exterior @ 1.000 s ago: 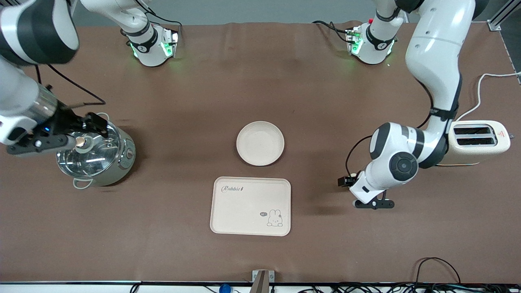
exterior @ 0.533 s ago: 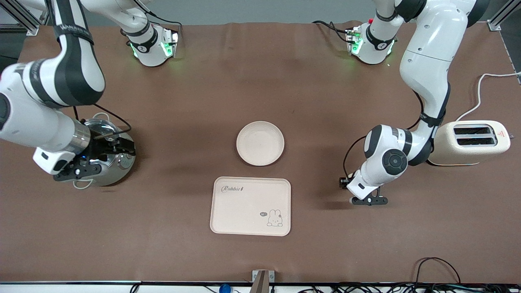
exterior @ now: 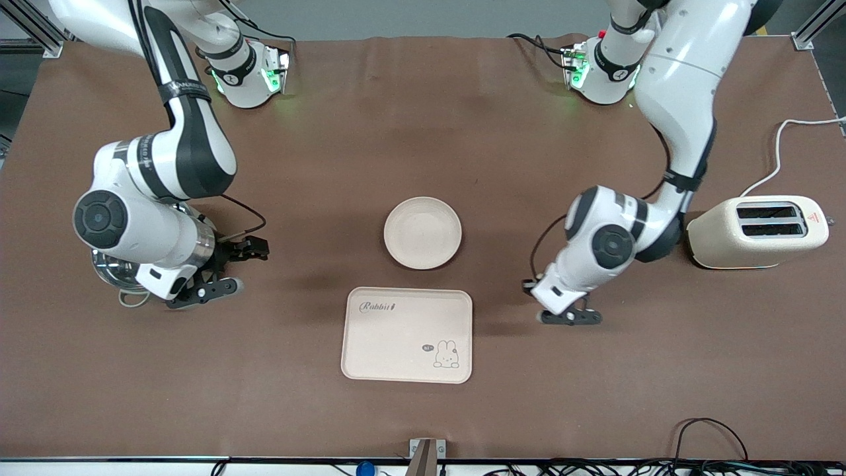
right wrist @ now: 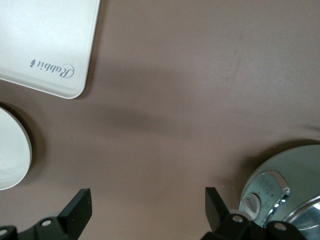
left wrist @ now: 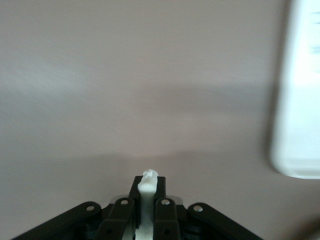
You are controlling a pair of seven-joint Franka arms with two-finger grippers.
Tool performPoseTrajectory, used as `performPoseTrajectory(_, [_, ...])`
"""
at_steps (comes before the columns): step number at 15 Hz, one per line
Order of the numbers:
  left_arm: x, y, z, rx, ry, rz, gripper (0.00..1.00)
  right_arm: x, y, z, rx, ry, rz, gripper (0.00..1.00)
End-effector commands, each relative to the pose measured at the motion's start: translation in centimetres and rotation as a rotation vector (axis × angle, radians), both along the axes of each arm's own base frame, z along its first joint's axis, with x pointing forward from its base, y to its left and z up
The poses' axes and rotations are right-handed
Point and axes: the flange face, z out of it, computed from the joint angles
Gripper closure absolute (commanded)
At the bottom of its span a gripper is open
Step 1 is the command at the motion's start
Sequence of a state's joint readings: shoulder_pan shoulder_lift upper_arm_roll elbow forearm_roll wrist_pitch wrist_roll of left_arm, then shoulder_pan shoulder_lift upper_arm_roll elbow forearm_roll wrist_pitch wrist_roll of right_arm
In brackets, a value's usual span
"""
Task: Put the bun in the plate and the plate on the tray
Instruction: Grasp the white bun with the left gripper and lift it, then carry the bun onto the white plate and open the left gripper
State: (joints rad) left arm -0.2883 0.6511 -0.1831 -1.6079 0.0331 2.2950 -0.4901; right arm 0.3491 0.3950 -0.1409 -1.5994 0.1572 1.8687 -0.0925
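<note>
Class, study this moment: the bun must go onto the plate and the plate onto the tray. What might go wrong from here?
1. The left gripper pinches the bun by a thin sliver, so it may slip out over the table before reaching the plate.
2. The right gripper, open, hangs beside the pot and might knock it.
3. The tray lies close to the plate, so lifting the plate may nudge it.

Plain cream plate, cream rabbit-print tray, brown table, cream toaster
</note>
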Motion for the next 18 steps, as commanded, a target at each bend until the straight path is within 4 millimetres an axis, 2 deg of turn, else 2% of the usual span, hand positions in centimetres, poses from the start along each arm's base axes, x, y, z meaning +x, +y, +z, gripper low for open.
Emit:
performPoseTrajectory(1, [-3.3,-9.8,0.8,-0.012,0.027,0.1,1.0,-0.1,0.8,0.1,0.013,0.0,0.008,0.0])
performPoseTrajectory(3, [-6.0,-15.5,-1.1,-0.03,0.053,0.186,0.99,-0.1,1.3,-0.6,0.009,0.009,0.016,0.0])
performPoseTrajectory(4, [-7.1,-17.7,-2.2,-0.039,0.056,0.209,0.94,-0.3,2.2,-1.1,0.01,0.016,0.021,0.0])
performPoseTrajectory(5, [-8.0,-19.1,-2.7,-0.058,0.042,0.219,0.67,-0.3,2.8,-1.6,0.011,0.014,0.028,0.0])
performPoseTrajectory(6, [-8.2,-19.7,-3.4,-0.072,0.026,0.222,0.06,0.0,2.9,-1.6,0.014,-0.008,0.028,0.0])
performPoseTrajectory(7, [-8.9,-20.6,-3.5,-0.088,0.017,0.213,0.0,0.1,3.4,-2.2,0.013,-0.012,0.033,0.0])
performPoseTrajectory(8, [-9.5,-21.1,-3.9,-0.088,0.022,0.206,0.0,0.0,4.0,-3.2,0.009,-0.002,0.041,0.0])
performPoseTrajectory(10, [-9.5,-21.1,-4.0,-0.084,0.026,0.251,0.0,0.0,4.2,-3.7,0.013,-0.001,0.041,0.0])
performPoseTrajectory(13, [-9.2,-21.0,-2.6,-0.084,0.014,0.257,0.0,-0.2,4.8,-3.7,0.012,0.0,0.048,0.0])
performPoseTrajectory(15, [-7.9,-18.3,-0.1,0.016,0.027,0.183,0.0,-0.5,5.9,-3.8,0.013,0.001,0.06,0.0])
performPoseTrajectory(18, [-2.5,-9.5,6.8,0.085,-0.015,0.062,0.0,-1.3,8.1,-5.7,0.085,0.052,0.048,0.0])
